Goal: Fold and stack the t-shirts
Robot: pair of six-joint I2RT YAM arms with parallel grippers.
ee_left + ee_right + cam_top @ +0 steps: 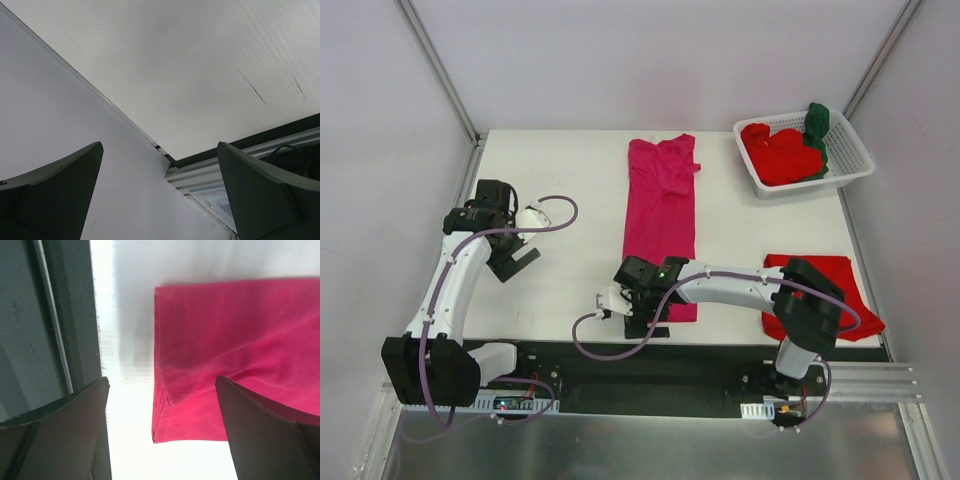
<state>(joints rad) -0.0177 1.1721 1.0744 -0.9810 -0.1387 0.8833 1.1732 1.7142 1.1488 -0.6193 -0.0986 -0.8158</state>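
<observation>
White bench [560, 180] shows left of the pink t-shirt [660, 225]. The right tool [648, 320], spread wide, hangs over its near edge, holding nothing. The left tool [515, 262] is spread wide too.

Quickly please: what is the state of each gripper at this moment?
Left gripper: open, holding nothing.
Right gripper: open, holding nothing; a corner of the magenta-pink t-shirt lies under its fingers.

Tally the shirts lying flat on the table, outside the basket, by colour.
Magenta shirt: 1
Red shirt: 1
Total: 2
</observation>
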